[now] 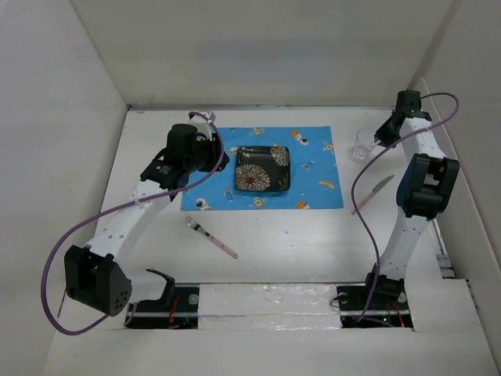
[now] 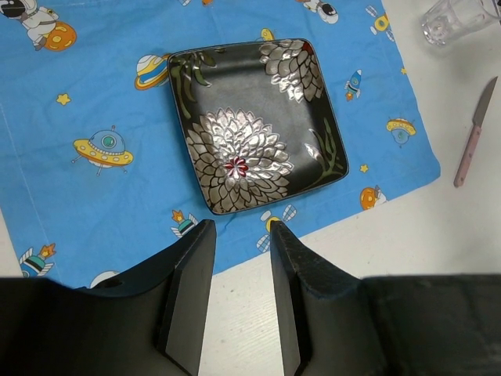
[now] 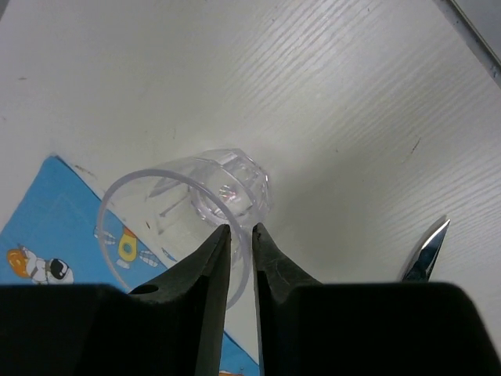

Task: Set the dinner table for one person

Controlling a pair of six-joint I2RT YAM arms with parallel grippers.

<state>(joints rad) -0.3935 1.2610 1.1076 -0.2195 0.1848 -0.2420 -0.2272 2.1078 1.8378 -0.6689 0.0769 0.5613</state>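
The white dinner table (image 1: 297, 243) carries a blue space-print placemat (image 1: 317, 168) with a black square flowered plate (image 1: 262, 168) on it. My left gripper (image 1: 225, 159) hovers over the placemat's left part, open and empty; in the left wrist view (image 2: 241, 231) its tips point at the plate (image 2: 254, 125). A clear glass (image 1: 362, 145) stands just right of the placemat. My right gripper (image 3: 241, 229) is shut on the glass rim (image 3: 188, 204), one finger inside and one outside. A pink-handled knife (image 1: 373, 193) lies right of the mat, and a pink-handled fork (image 1: 211, 237) in front of it.
White panels wall the table at the left, back and right. Purple cables loop off both arms. The arm bases sit at the near edge. The knife (image 2: 475, 133) and glass (image 2: 454, 19) also show at the right of the left wrist view.
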